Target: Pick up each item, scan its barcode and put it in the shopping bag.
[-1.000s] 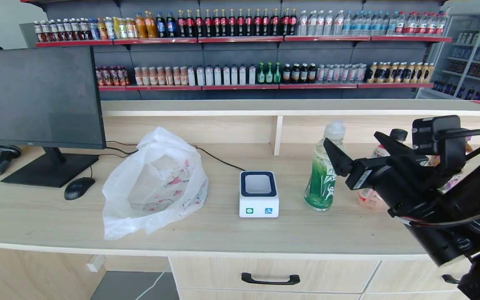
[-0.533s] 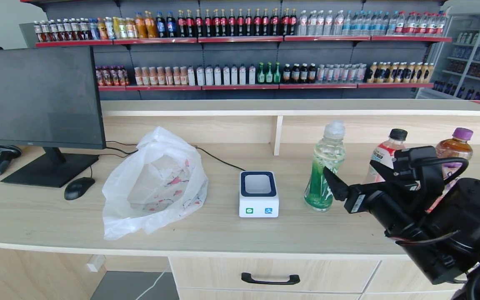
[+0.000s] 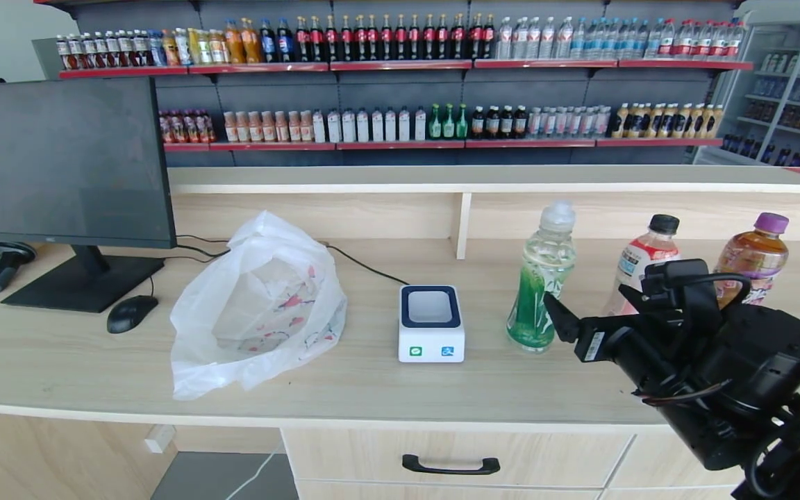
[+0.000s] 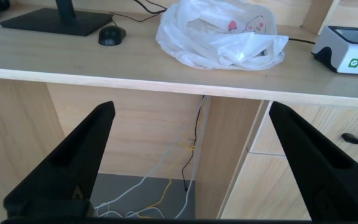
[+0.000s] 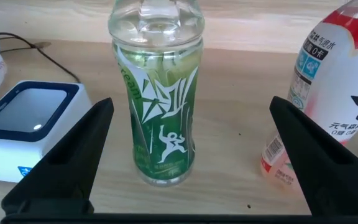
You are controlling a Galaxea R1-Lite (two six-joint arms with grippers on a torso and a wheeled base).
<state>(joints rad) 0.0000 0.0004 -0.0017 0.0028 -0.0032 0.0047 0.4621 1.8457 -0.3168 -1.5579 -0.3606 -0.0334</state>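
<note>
A clear bottle with a green label [image 3: 541, 278] [image 5: 163, 112] stands upright on the wooden counter [image 3: 372, 378], right of the white barcode scanner [image 3: 431, 323] [image 5: 27, 124]. Further right stand a pink-labelled bottle with a black cap [image 3: 639, 253] [image 5: 340, 93] and an amber bottle with a purple cap [image 3: 754, 257]. The white shopping bag [image 3: 257, 305] [image 4: 222, 34] lies open left of the scanner. My right gripper [image 3: 591, 295] [image 5: 191, 102] is open, just in front of the green bottle, fingers wider than it. My left gripper [image 4: 191, 106] is held open in front of the counter, at about the height of its top.
A monitor [image 3: 60, 160], a black mouse [image 3: 131, 312] and a handheld scanner [image 3: 1, 267] occupy the counter's left end. A raised ledge [image 3: 442, 177] runs along the back. Drawers with a black handle [image 3: 451, 465] sit under the counter. Cables [image 4: 191, 155] hang beneath it.
My right arm has come down and drawn slightly nearer, so its open gripper now sits level with the green bottle's lower half. The bottles, scanner and bag have not moved.
</note>
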